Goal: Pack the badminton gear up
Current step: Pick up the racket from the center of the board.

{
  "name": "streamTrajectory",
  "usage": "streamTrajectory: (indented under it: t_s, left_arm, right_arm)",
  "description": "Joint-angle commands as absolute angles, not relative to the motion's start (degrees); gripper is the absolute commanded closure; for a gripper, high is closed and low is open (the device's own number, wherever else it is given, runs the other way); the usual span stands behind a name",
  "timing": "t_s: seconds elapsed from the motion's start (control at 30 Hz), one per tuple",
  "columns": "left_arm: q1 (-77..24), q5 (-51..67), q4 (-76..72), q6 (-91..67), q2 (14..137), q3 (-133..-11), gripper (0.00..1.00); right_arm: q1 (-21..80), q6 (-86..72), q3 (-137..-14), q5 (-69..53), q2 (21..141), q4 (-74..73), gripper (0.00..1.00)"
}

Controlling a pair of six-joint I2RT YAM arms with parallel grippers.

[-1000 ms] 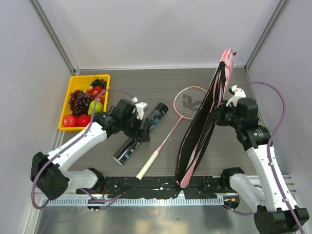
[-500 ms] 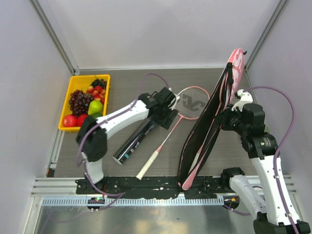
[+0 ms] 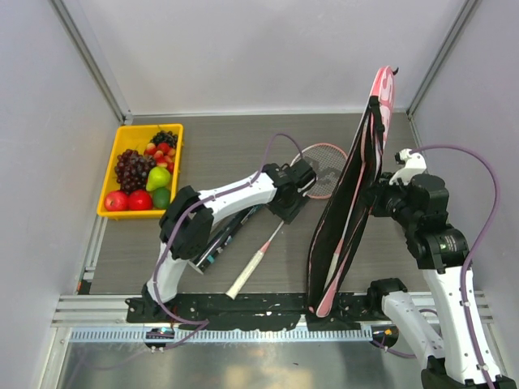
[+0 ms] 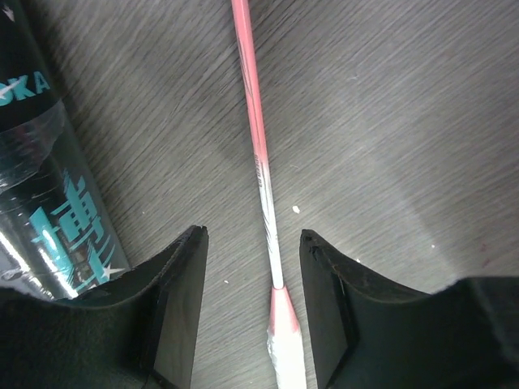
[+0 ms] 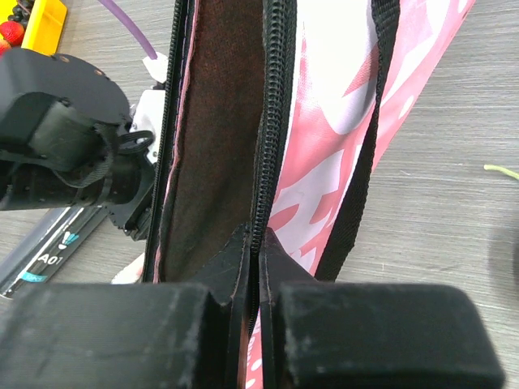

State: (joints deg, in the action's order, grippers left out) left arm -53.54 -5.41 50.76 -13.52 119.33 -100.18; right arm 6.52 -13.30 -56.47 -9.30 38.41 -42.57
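While the pink racket bag point(image 3: 350, 203) stands on end at the right of the grey table point(image 3: 243, 146), its zipper mouth gaping, the right gripper point(image 5: 253, 243) is pinched tight on one zipper edge. A pink-framed racket point(image 3: 247, 271) lies flat left of the bag. The left gripper point(image 4: 251, 243) hovers over its thin shaft, fingers apart on either side and not touching it. The dark tube point(image 4: 45, 162) lies just beside.
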Motion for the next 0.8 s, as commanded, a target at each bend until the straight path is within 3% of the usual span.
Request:
streamTrajectory:
  t_s: [0.0, 0.27, 0.6, 0.77]
  left_arm:
    - [-53.3, -5.1, 48.9, -14.9, 122.1, -99.2, 0.48]
    - [-53.9, -3.3, 47.6, -17.1, 124.7, -97.6, 0.51]
    - [-55.4, -3.5, 47.0, -19.9, 125.6, -94.6, 0.64]
    - [-55.5, -2.5, 46.8, -20.7, 126.6, -93.5, 0.81]
  right_arm:
    - [6.3, -11.9, -59.9, -9.5, 37.2, -37.7, 0.95]
    - [6.3, -12.0, -59.6, -8.3, 36.7, -37.8, 0.95]
    - [6.3, -12.0, -59.8, -7.9, 36.4, -38.0, 0.95]
    - [6.3, -12.0, -59.8, -8.2, 36.1, -37.9, 0.94]
